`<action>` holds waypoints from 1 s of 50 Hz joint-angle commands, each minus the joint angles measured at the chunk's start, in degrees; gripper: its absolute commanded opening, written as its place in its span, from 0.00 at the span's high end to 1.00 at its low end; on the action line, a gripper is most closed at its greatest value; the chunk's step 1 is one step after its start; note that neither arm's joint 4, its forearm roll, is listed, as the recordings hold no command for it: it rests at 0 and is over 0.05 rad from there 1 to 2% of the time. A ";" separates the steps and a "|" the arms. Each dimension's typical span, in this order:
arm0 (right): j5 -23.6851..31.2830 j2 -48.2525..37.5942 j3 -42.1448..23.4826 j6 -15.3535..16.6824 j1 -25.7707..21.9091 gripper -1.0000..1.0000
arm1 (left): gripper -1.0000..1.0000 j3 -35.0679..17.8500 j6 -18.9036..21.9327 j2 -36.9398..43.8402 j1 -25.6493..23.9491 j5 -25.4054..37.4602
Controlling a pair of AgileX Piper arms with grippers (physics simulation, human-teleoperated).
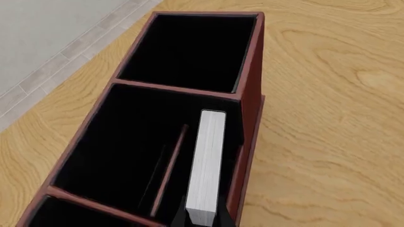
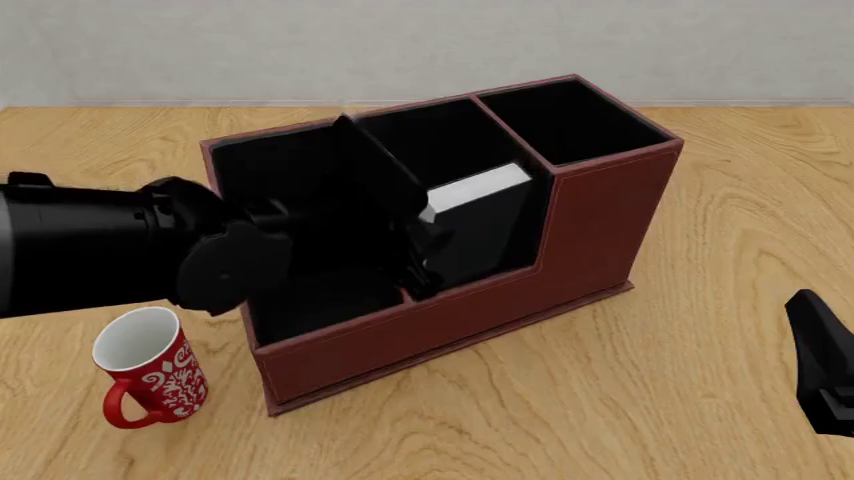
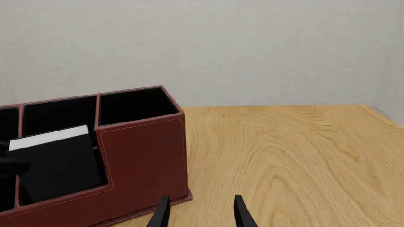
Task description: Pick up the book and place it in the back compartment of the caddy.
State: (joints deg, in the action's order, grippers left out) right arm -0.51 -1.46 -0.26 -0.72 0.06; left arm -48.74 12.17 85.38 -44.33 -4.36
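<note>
The reddish-brown caddy [image 2: 587, 240] stands mid-table, its tall end cell [image 2: 567, 120] at the far right. The black book [image 2: 478, 215] with white page edges stands on edge inside the middle column. Seen from the left wrist, the book [image 1: 207, 165] sits in the back compartment [image 1: 178, 189], between the thin divider [image 1: 170, 165] and the low stepped outer wall [image 1: 249, 156]. My left gripper [image 1: 202, 220] is shut on the book's near end. I cannot tell whether the book touches the floor. My right gripper [image 3: 200, 215] is open and empty, over bare table to the right of the caddy.
A red patterned mug [image 2: 147, 365] stands on the wooden table, left of the caddy's near corner and under my left arm [image 2: 94, 250]. My right gripper [image 2: 821, 360] hovers at the right edge of the front view. The table's far edge meets a grey wall.
</note>
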 commanded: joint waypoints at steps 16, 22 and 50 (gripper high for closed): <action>0.01 0.02 0.00 0.01 0.00 0.00 | 1.00 1.56 3.10 1.73 0.59 -2.83; 0.00 -0.01 0.00 0.00 0.00 0.00 | 1.00 1.61 2.81 2.47 0.59 -3.38; 0.02 0.03 0.00 0.02 0.00 0.00 | 0.00 2.46 1.92 0.65 0.65 -3.74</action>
State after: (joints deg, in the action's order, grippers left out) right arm -0.51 -1.45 -0.26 -0.71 0.06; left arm -46.52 14.00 86.64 -43.62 -8.00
